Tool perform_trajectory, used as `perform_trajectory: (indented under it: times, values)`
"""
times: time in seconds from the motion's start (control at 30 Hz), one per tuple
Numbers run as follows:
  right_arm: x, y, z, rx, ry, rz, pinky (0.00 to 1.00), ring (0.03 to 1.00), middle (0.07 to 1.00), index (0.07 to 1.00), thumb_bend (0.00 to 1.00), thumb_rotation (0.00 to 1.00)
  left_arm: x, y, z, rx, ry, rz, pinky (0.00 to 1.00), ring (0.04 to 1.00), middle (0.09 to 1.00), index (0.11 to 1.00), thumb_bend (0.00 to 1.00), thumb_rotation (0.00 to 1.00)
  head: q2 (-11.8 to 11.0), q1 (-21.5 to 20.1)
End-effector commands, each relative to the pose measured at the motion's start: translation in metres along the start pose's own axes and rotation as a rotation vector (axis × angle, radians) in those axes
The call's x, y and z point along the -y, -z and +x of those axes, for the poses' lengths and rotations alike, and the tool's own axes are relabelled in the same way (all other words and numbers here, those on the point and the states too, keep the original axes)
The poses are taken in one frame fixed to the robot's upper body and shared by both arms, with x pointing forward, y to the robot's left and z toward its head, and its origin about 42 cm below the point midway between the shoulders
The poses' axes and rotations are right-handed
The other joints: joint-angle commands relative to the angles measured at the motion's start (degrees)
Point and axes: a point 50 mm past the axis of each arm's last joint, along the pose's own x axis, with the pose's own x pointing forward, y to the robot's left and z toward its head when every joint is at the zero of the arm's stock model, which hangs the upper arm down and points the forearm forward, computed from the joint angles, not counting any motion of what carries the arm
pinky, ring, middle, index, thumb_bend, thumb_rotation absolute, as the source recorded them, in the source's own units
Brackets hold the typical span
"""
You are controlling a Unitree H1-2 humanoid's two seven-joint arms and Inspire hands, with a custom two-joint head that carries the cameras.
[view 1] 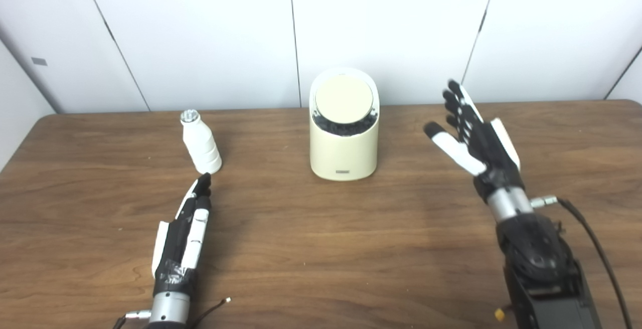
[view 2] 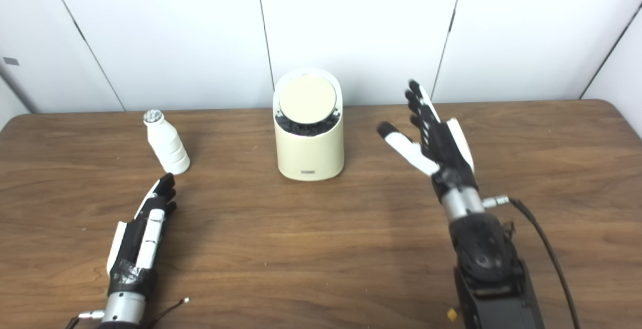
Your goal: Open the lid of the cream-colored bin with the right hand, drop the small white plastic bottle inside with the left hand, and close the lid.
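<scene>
Closest to the camera is the left hand (view 1: 183,236), lying low over the wooden table (view 1: 321,249) with its fingers stretched out straight and pointing away toward the back. It's open and holding nothing. The fingertips (view 1: 203,182) end just short of the bottle, near it but I can't see them actually touching. A thin loose wire (view 1: 213,308) pokes out near that wrist at the bottom edge.

Over on the other side, the right hand (view 2: 434,138) is raised off the table, palm turned inward toward the middle, fingers spread and pointing up and away, thumb (view 2: 406,151) sticking out toward the bin. Also open, nothing in it. It sits to the right of the bin with a clear gap between them. A black cable (view 2: 544,249) trails off that forearm toward the bottom right.

A bit further back, the small white bottle (view 1: 200,143) stands on the table just beyond the left fingers, leaning a little to the left, with a shiny silvery cap (view 1: 190,116) on top. It's well to the left of the bin.

The cream bin (view 1: 343,141) stands upright in the middle of the table. Its round lid (view 1: 344,99) is tilted toward the camera and looks shut, with a dark band showing just under the lid's front edge.

Behind everything is a plain white panelled wall (view 1: 386,28).
</scene>
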Motion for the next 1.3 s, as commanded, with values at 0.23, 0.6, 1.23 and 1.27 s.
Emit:
perform_trajectory:
  times: [0.23, 0.6, 1.23, 1.27]
  values:
    - [-0.005, -0.043, 0.046, 0.08, -0.026, -0.146, 0.86, 0.937, 0.953, 0.962, 0.84, 0.57, 0.008, 0.001, -0.006, -0.024, -0.012, 0.011, 0.96, 0.967, 0.962, 0.941, 0.49, 0.87, 0.09, -0.09]
    - [-0.027, -0.061, 0.088, 0.095, -0.083, -0.267, 0.79, 0.92, 0.96, 0.978, 0.9, 0.5, 0.015, 0.002, -0.005, -0.025, -0.023, -0.017, 0.96, 0.968, 0.955, 0.935, 0.46, 0.86, -0.08, 0.03]
    - [-0.044, -0.054, 0.118, 0.055, -0.082, -0.373, 0.78, 0.905, 0.933, 0.964, 0.89, 0.51, 0.018, 0.005, -0.004, -0.025, -0.039, -0.051, 0.98, 0.972, 0.962, 0.962, 0.5, 0.98, 0.17, 0.44]
    - [-0.044, -0.052, 0.119, 0.054, -0.082, -0.378, 0.78, 0.903, 0.931, 0.963, 0.88, 0.51, 0.019, 0.005, -0.004, -0.023, -0.04, -0.057, 0.98, 0.969, 0.96, 0.959, 0.5, 0.99, 0.17, 0.37]
